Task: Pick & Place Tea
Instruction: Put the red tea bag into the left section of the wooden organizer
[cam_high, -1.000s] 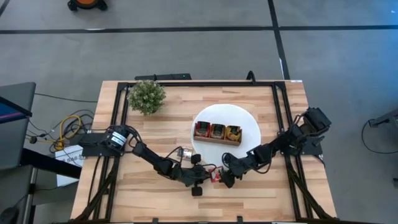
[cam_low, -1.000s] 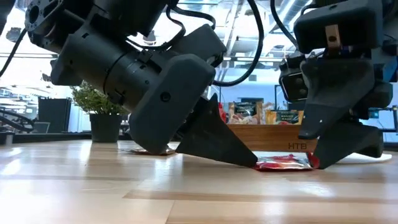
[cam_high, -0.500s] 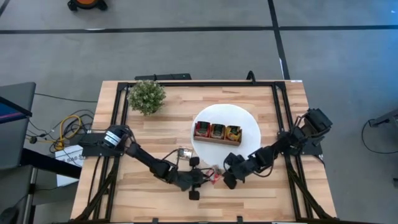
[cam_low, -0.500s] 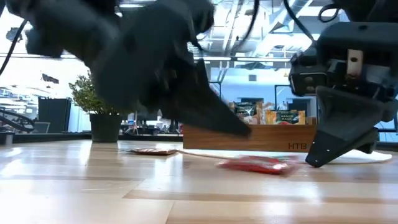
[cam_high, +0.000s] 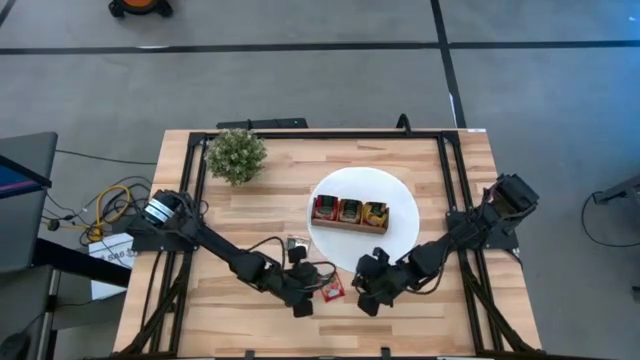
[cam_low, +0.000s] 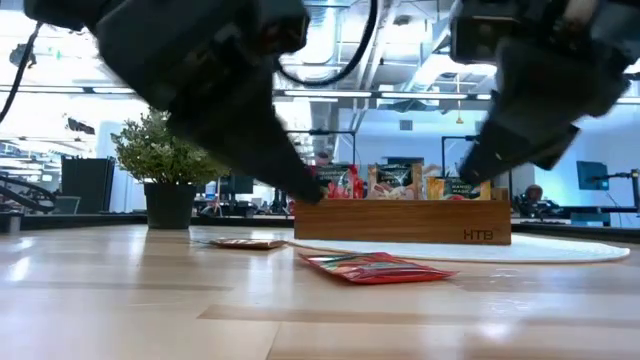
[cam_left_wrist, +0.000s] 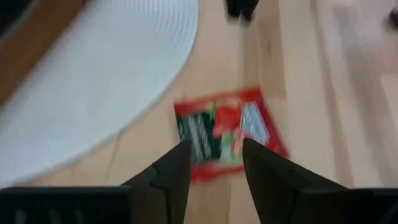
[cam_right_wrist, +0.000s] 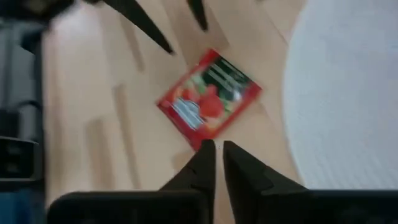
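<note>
From above, a red tea sachet (cam_high: 333, 290) lies flat on the wooden table just off the white plate (cam_high: 400, 190), between the left gripper (cam_high: 303, 293) and right gripper (cam_high: 368, 297). At table height, the sachet (cam_low: 375, 267) lies before the tray (cam_low: 400, 220) (both arms lifted clear). Left wrist: fingers (cam_left_wrist: 168, 171) spread over it (cam_left_wrist: 227, 132). Right wrist: fingers (cam_right_wrist: 202, 163) nearly together, holding nothing, beside it (cam_right_wrist: 208, 99).

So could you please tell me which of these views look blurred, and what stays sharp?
Low view: both arms smear; the red tea sachet and wooden tray stay sharp. Left wrist view: sachet soft, left gripper crisp. Right wrist view: mildly soft around the right gripper. High view: sharp.
</note>
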